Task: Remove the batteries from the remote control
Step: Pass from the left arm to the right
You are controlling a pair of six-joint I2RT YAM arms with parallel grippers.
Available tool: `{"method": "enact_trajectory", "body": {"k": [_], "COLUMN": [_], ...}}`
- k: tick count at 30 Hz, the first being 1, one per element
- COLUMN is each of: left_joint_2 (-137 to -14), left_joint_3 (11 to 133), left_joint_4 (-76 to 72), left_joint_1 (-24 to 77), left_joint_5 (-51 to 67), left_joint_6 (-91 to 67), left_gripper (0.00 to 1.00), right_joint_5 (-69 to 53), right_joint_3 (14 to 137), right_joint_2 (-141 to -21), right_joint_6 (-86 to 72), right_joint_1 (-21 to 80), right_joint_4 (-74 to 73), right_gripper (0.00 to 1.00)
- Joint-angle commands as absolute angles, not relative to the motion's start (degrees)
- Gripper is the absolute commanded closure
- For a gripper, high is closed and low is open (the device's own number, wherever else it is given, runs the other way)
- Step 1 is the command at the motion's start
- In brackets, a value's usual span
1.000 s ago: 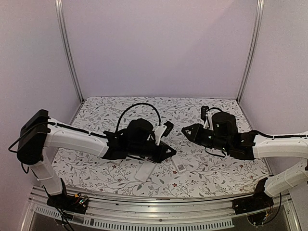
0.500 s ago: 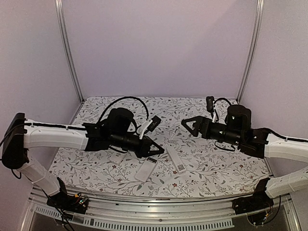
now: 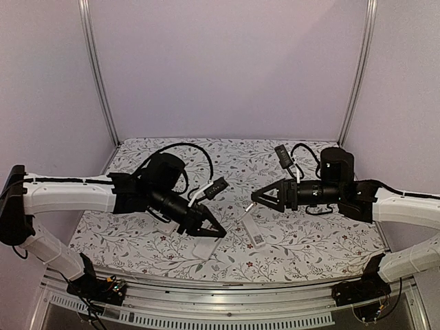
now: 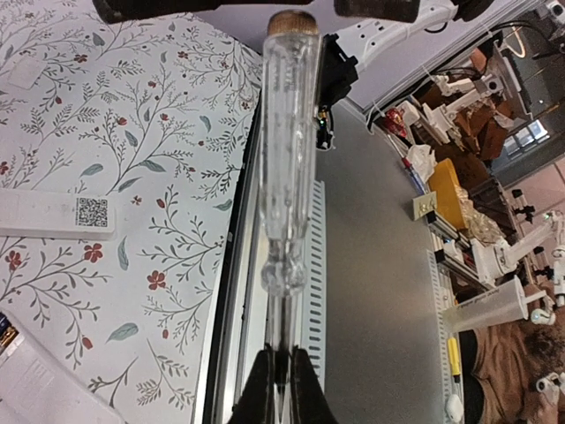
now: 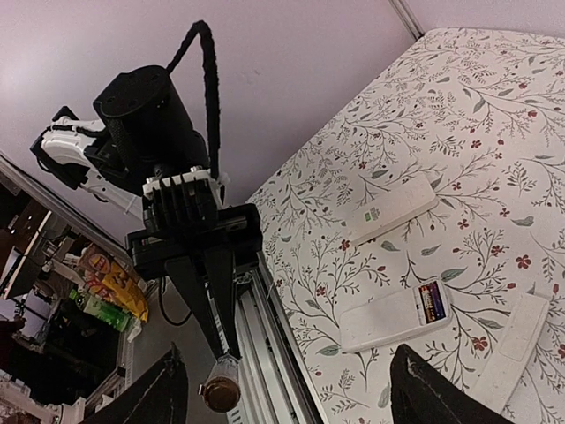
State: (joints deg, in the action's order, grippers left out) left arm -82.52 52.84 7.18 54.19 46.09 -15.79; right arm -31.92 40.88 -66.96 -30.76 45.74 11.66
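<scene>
A white remote control lies face down near the table's front edge with its battery bay uncovered. The batteries, red and dark, sit in that bay. From above, this remote control lies just below my left gripper. The left gripper is shut on the thin shaft of a clear-handled screwdriver, whose handle points towards the right arm, above the cloth. My right gripper hangs open and empty above the cloth, right of the remotes; its fingertips frame the wrist view.
A second white remote with a QR label lies right of the first. A third white remote with a small green label lies further left. The flowered cloth ends at the metal front rail.
The right gripper has opened and come up to the left, towards the remotes. The left arm has drawn back to the left and raised its gripper with the screwdriver.
</scene>
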Motion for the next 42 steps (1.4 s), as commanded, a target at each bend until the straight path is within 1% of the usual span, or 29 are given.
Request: {"method": "enact_trajectory", "body": {"k": [1,5,9,12,14,17,22,24,28,30,33,34,36,37,38,40,41,42], "left_joint_2": [-83.3,-84.2,-84.7,-84.8,-85.0,-85.2,-85.2,-85.3,-85.3,-85.3,-85.3,-85.3,-85.2,-85.0,-84.7,-83.3,-82.4,-81.5], "left_joint_3": [53.7,53.9,53.9,53.9,53.9,54.0,54.2,54.4,54.6,54.6,54.7,54.8,54.9,54.9,54.8,54.0,53.2,52.3], "left_joint_4": [8.6,9.3,9.1,8.6,8.5,8.6,8.8,9.1,9.5,9.5,9.5,9.6,9.7,9.7,9.6,9.1,8.7,8.0], "left_joint_1": [53.4,53.3,53.4,53.3,53.3,53.3,53.3,53.3,53.3,53.3,53.3,53.3,53.3,53.3,53.3,53.2,53.0,52.4], "left_joint_5": [47.0,45.5,44.1,43.7,43.6,43.2,42.4,41.6,40.3,40.0,39.7,39.7,39.1,38.3,36.9,31.7,29.8,28.4], "left_joint_6": [-14.3,-14.0,-13.9,-14.0,-14.1,-14.2,-14.2,-14.1,-14.0,-14.0,-14.1,-14.1,-14.2,-14.4,-14.8,-16.2,-16.7,-17.2], "left_gripper": [1.00,1.00,1.00,1.00,1.00,1.00,1.00,1.00,1.00,1.00,1.00,1.00,1.00,0.97,0.85,0.52,0.41,0.33], "right_joint_5": [-38.4,-36.5,-35.1,-34.6,-34.6,-34.6,-34.7,-34.6,-34.5,-34.5,-34.2,-33.8,-32.7,-31.8,-30.5,-26.0,-23.8,-21.2], "right_joint_3": [42.8,42.9,43.1,43.3,43.5,43.6,43.7,43.6,43.5,43.3,43.2,43.0,42.8,42.6,42.3,41.7,41.1,40.6], "right_joint_2": [-69.3,-70.6,-71.8,-72.8,-73.4,-74.2,-74.3,-74.3,-74.3,-74.1,-73.9,-73.8,-73.5,-73.2,-73.0,-72.3,-71.8,-71.5], "right_joint_6": [-30.8,-31.0,-31.7,-32.2,-32.3,-32.2,-32.0,-32.0,-32.0,-32.1,-32.2,-32.2,-32.3,-32.3,-32.4,-33.4,-33.8,-34.8], "right_joint_1": [46.3,47.1,47.6,48.0,48.2,48.3,48.6,48.6,48.6,48.7,48.7,48.7,48.7,48.7,48.7,48.7,48.7,48.7], "right_joint_4": [13.3,12.2,11.7,11.6,11.2,10.8,10.7,10.4,10.0,10.0,10.0,10.1,10.2,10.3,10.4,10.4,10.4,10.4], "right_gripper": [0.24,0.24,0.31,0.39,0.47,0.55,0.75,0.79,0.82,0.86,0.98,1.00,1.00,1.00,1.00,1.00,1.00,1.00]}}
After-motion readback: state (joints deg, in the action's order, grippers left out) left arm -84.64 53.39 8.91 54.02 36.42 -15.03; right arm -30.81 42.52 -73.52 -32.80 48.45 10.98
